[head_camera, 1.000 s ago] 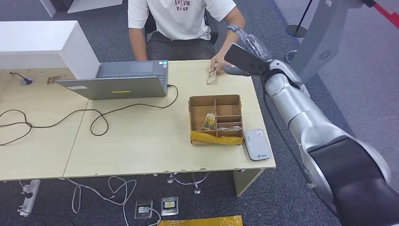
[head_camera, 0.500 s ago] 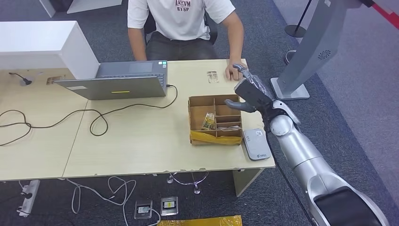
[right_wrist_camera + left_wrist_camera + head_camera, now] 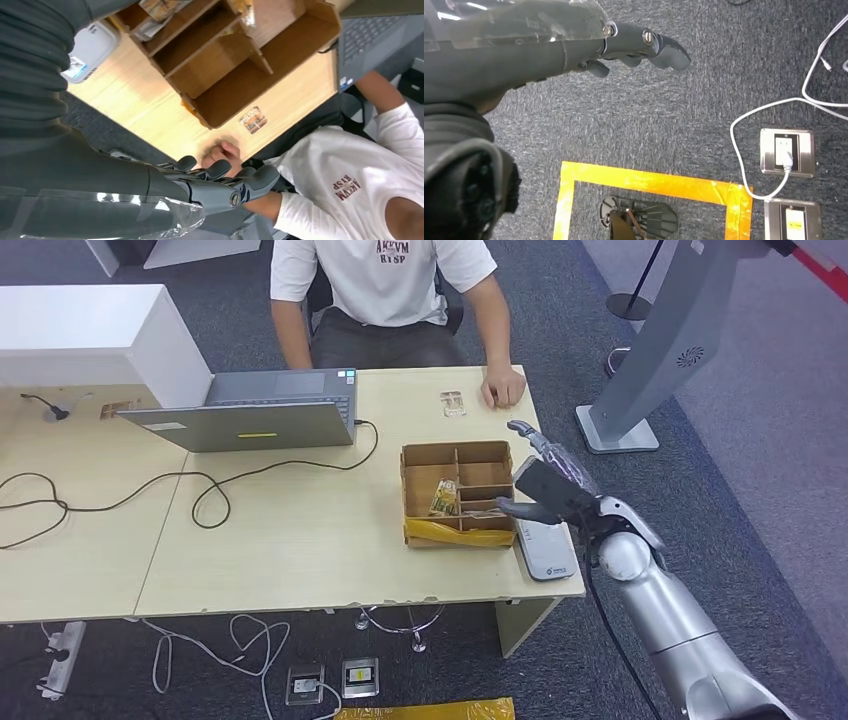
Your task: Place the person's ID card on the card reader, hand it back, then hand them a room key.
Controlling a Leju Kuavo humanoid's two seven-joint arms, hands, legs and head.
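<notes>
- Looking down on a pale desk over dark carpet, a person sitting at its far edge.
- Finding the ID card lying flat on the desk, at 12 o'clock from the cardboard box and just beside the person's hand.
- Hovering the right hand at 3 o'clock of the box, fingers spread, holding nothing, above the bare card reader.
- Hanging the left hand over the floor, fingers straight, holding nothing.
- Judging the card either handed back or not yet picked up; not telling which.
- Needing next, if handed back, a reach toward 9 o'clock for a room key in the box.
- Minding the dividers crowding any pinch; laptop and cable lying well apart at 9 o'clock.
</notes>
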